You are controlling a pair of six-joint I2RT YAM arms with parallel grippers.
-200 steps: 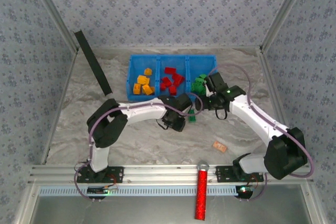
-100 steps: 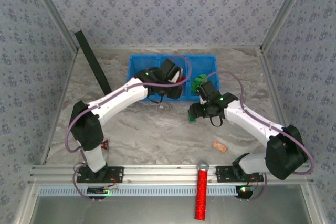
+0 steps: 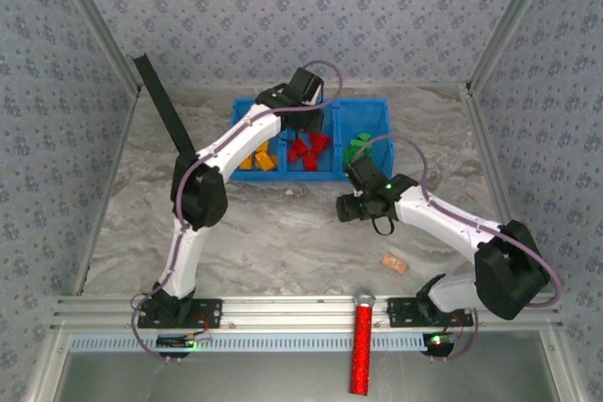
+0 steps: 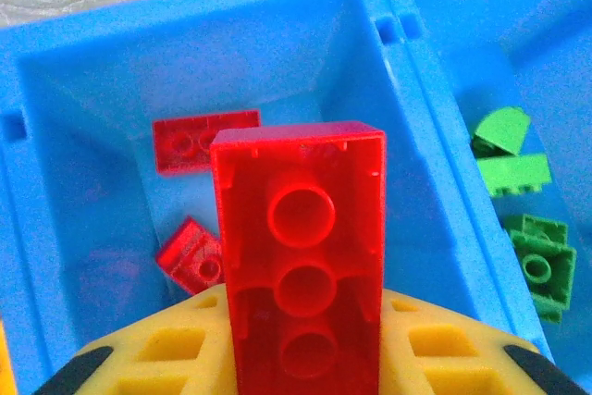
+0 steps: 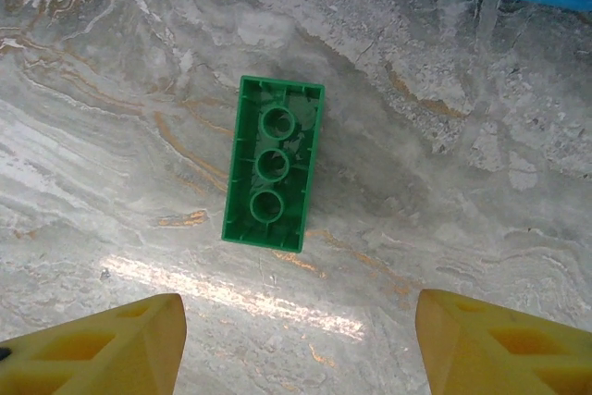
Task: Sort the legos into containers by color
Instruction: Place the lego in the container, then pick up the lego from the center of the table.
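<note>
The glossy red brick (image 4: 301, 275), its hollow underside showing three round tubes, sits clamped in my left claw (image 4: 303, 358) above the middle compartment of the blue plastic bin (image 4: 407, 136). Flat red pieces (image 4: 203, 141) lie in that compartment, and green bricks (image 4: 513, 164) lie in the one to its right. Another green brick (image 5: 273, 176) rests underside-up on the veined marble table (image 5: 111, 90), ahead of my right claw (image 5: 296, 330), whose fingers are spread wide and touch nothing.

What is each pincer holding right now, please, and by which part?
The left pincer grips a red brick by one end; the right pincer is open, holding nothing.
</note>
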